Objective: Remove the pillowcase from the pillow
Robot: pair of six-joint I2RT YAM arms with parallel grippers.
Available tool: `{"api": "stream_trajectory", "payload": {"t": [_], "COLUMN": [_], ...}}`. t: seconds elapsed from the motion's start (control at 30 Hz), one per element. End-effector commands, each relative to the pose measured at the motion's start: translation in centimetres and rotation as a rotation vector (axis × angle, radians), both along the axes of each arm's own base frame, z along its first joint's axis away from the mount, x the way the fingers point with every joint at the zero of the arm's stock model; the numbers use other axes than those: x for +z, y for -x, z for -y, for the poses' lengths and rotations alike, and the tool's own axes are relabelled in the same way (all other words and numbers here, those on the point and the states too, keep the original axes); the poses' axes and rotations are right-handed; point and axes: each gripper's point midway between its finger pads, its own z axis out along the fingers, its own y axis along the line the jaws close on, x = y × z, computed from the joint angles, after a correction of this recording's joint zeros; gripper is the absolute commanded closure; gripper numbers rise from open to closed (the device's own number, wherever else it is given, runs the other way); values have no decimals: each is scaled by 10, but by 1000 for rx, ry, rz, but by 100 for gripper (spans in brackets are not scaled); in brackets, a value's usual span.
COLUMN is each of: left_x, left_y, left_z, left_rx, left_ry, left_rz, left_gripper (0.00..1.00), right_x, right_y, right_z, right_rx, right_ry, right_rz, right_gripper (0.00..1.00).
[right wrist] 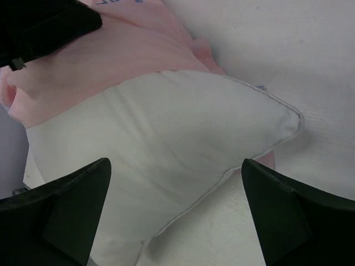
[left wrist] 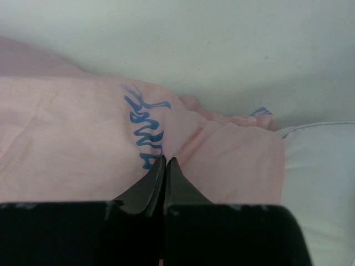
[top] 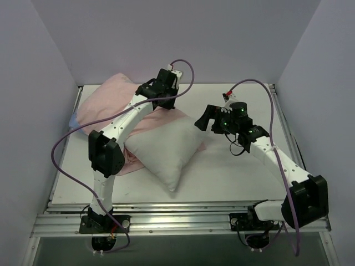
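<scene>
The pillowcase (top: pixel 108 102) is pale pink side out and bunched at the back left, still over the far end of the pillow (top: pixel 166 147). The plump white pillow sticks out toward the table's middle. My left gripper (top: pixel 157 102) is down on the fabric. In the left wrist view it (left wrist: pixel 166 159) is shut, pinching a fold of the pillowcase (left wrist: pixel 72 138) beside blue lettering, with the pillow (left wrist: pixel 321 177) at the right. My right gripper (top: pixel 202 119) is open and empty, just right of the pillow. In the right wrist view it (right wrist: pixel 175 162) hovers over the pillow (right wrist: pixel 166 133), with the pillowcase (right wrist: pixel 111 61) beyond.
White walls (top: pixel 33 100) close in the white table (top: pixel 238 172) on the left, back and right. A metal rail (top: pixel 183 219) runs along the near edge by the arm bases. The left arm (right wrist: pixel 44 25) shows at the top left of the right wrist view.
</scene>
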Motion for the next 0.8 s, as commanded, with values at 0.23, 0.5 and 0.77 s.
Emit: {"api": "stream_trajectory", "payload": {"t": [0.23, 0.5, 0.77], "left_x": [51, 46, 57], "left_y": [17, 19, 14], "left_z": [25, 32, 14], "left_rx": [-17, -23, -117], "left_ry": [188, 202, 48], "left_rz": [45, 40, 159], "left_gripper": [98, 98, 91], "right_x": [-44, -80, -72], "right_y": [-15, 10, 10], "right_z": [-34, -80, -60], "right_rx": [47, 323, 279], "right_ry": [-131, -87, 26], "right_rz": [-79, -110, -58], "right_gripper": [0, 80, 100]}}
